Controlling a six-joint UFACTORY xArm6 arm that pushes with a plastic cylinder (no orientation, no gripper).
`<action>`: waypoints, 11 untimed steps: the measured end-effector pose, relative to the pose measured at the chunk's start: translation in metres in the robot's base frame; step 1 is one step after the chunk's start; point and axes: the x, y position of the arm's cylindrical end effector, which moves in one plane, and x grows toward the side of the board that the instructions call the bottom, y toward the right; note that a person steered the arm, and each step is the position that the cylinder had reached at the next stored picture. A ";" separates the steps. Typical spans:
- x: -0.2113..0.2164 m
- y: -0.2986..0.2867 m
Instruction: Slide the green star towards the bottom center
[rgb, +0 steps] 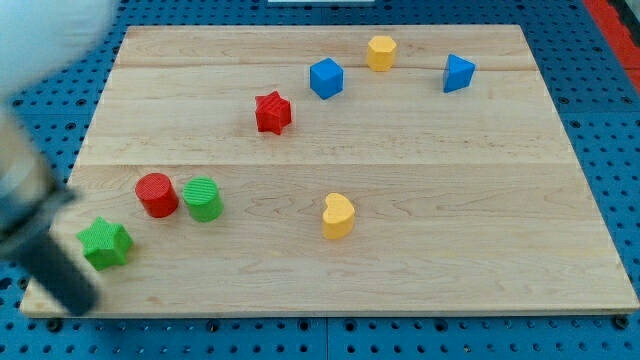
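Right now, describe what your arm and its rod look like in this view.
My arm shows only at the view's left edge, blurred: a pale whitish-grey bulk at the top corner, then a dark, nearly black straight rod running down. My tip ends near the board's bottom left corner, just left of and below the green star. No cables or markings can be made out.

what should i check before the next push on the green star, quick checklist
1. Green star on the board, near its bottom left corner: ok.
2. My tip sits at the star's lower left: ok.
3. Tip touching the star: cannot tell, blurred.
4. Path rightward along the bottom edge free of blocks: ok.
5. Red cylinder and green cylinder lie above that path: ok.
6. Yellow heart stands close above bottom center: ok.
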 end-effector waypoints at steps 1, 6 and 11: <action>-0.054 -0.014; 0.008 0.018; 0.002 0.219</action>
